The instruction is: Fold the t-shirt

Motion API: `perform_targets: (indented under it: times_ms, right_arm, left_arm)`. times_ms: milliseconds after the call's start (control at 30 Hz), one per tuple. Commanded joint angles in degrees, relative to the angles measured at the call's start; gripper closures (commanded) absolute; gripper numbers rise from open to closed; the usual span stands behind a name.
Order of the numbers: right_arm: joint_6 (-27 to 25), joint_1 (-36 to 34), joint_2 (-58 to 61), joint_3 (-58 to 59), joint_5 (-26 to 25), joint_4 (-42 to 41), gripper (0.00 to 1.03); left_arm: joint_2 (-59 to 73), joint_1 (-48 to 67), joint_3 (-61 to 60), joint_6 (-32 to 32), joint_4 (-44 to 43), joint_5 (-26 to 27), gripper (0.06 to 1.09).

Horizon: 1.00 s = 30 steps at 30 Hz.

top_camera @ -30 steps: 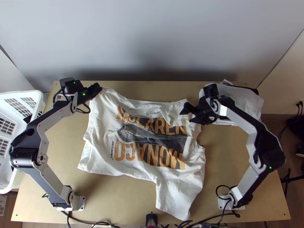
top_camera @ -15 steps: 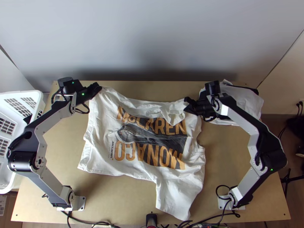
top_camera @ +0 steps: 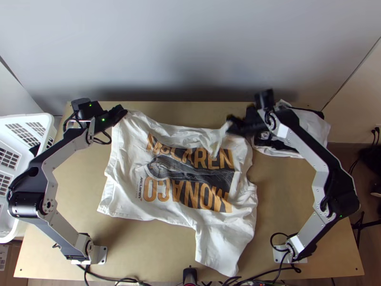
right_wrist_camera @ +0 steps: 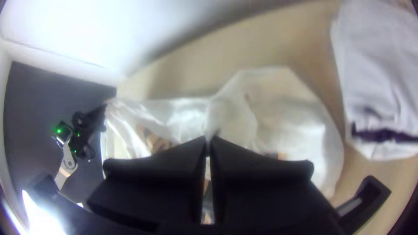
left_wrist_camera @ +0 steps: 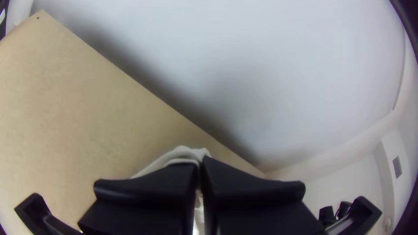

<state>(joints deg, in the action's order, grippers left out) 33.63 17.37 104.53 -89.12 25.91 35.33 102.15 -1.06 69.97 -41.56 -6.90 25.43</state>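
The left gripper (top_camera: 119, 113) is at the t-shirt's far left corner; in the left wrist view the left gripper (left_wrist_camera: 200, 163) is shut on white cloth. At the far right corner stands the right gripper (top_camera: 230, 125); the right gripper (right_wrist_camera: 209, 141) is shut on a raised bit of the shirt in its wrist view. The white t-shirt (top_camera: 124, 181) lies spread and wrinkled, its print facing up, with one sleeve stretching toward the table's near edge. A loose fold hangs from the right gripper over the print's upper part.
A second bundle of white cloth (top_camera: 309, 128) lies at the table's far right, beneath the right arm's front part. The white basket (top_camera: 28, 119) stands at the left edge. A grey wall rises behind the table (top_camera: 157, 248). A black device and cables sit at the near edge.
My right gripper has closed on the shirt by its far right corner and shifted slightly away from the near edge, lifting the cloth into a peak. The left gripper has stayed in place.
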Motion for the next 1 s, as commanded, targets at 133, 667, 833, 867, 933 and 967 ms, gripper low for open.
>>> perform_targets:
  times_ms: [133,667,833,867,933,967]
  right_arm:
    - [-5.4,0.1,10.9,-6.0,-32.8,-45.3,0.79]
    - [5.5,0.2,0.6,-4.8,-17.4,7.6,0.09]
    - [1.2,5.5,2.9,-4.8,-17.1,10.0,0.09]
    - [-1.0,6.8,3.5,-4.6,-17.1,10.0,0.09]
    - [-4.3,8.7,5.0,-4.6,-17.5,9.6,0.09]
    - [-5.6,9.1,5.9,-4.7,-17.6,9.4,0.09]
  left_arm:
    - [0.0,1.1,-1.4,-0.1,-1.0,0.1,1.05]
    - [-0.9,0.7,-3.5,0.1,-2.2,0.8,1.05]
    - [-0.8,1.9,-3.2,-0.1,-2.6,0.8,1.05]
    - [-0.8,2.0,-3.1,-0.1,-2.7,0.8,1.05]
    - [-0.9,2.3,-3.0,0.0,-2.9,0.8,1.05]
    - [-0.9,2.4,-3.0,0.1,-2.9,0.7,1.05]
